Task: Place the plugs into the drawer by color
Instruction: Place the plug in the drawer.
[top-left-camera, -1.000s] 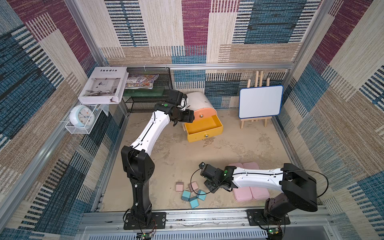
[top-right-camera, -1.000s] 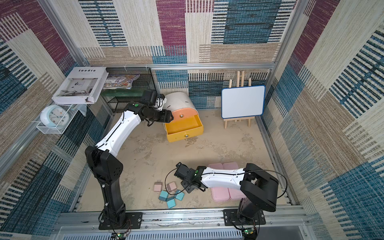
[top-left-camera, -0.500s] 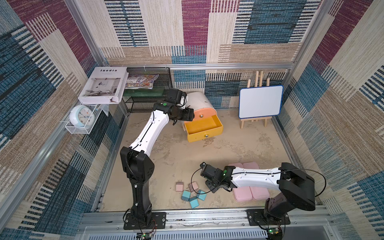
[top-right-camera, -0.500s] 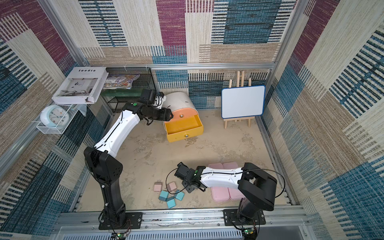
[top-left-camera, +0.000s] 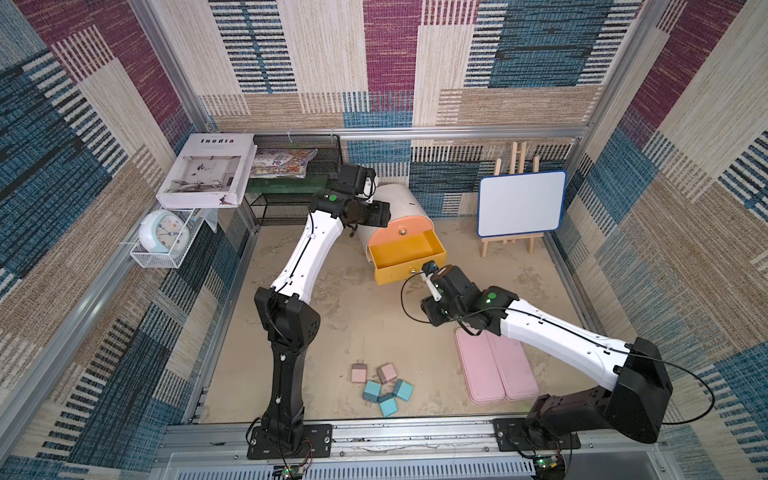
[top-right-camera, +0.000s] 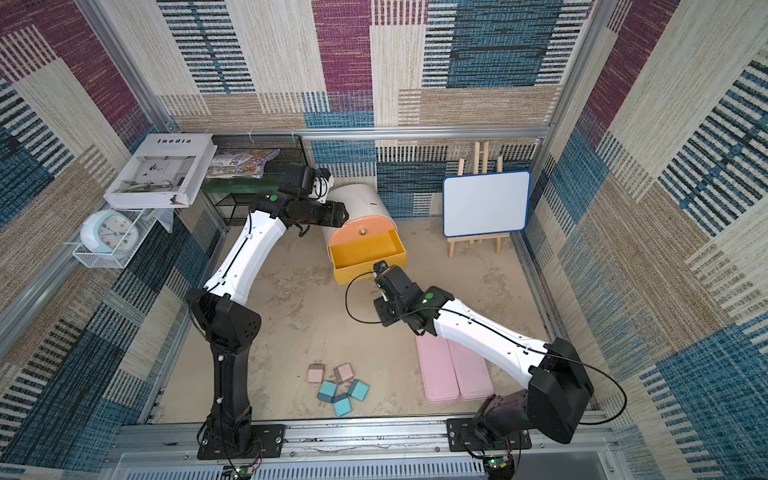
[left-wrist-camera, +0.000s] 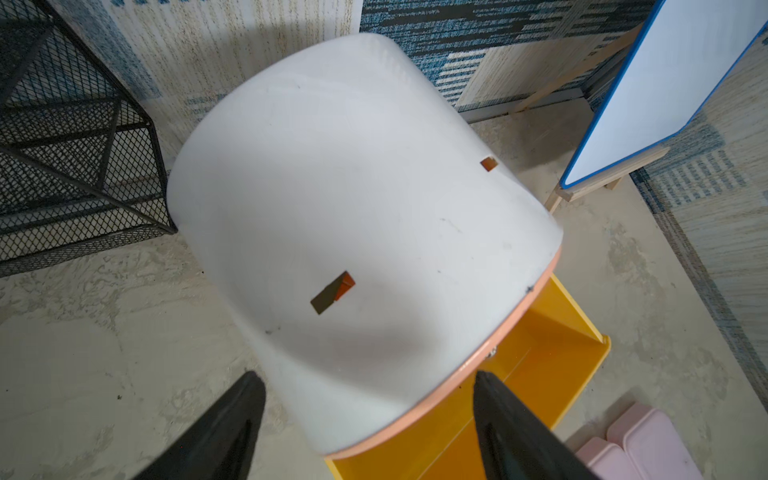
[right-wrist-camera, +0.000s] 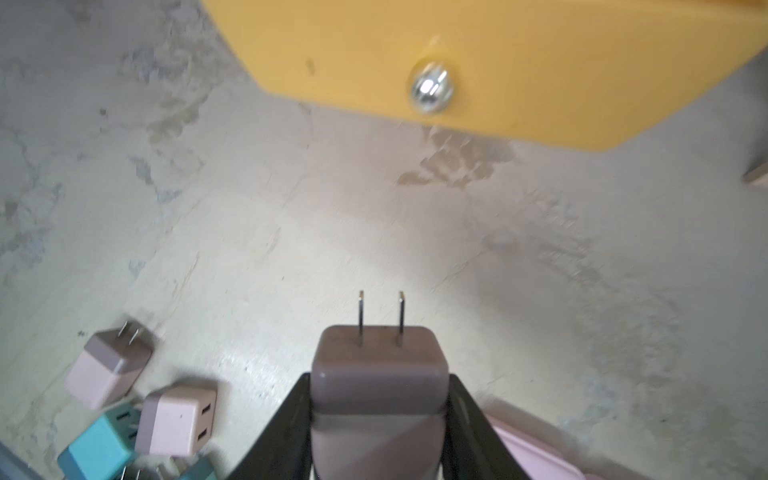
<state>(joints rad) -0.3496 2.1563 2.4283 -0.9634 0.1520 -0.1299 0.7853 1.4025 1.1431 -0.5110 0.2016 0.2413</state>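
The drawer unit is a white drum cabinet with a shut peach front. Its yellow drawer is pulled out and looks empty. My left gripper hangs open over the cabinet's top front edge, one finger on each side. My right gripper is shut on a pink plug, prongs pointing at the yellow front and its knob. In both top views its fingers are hidden under the wrist. Two pink plugs and three blue plugs lie near the front edge.
Two flat pink cases lie under the right forearm. A whiteboard on a wooden easel stands at the back right. A black mesh rack with books sits at the back left, and a clock in a white basket hangs left.
My right arm has risen from the pile of plugs and swung to the yellow drawer front with the pink plug in its jaws. The left arm has hardly moved.
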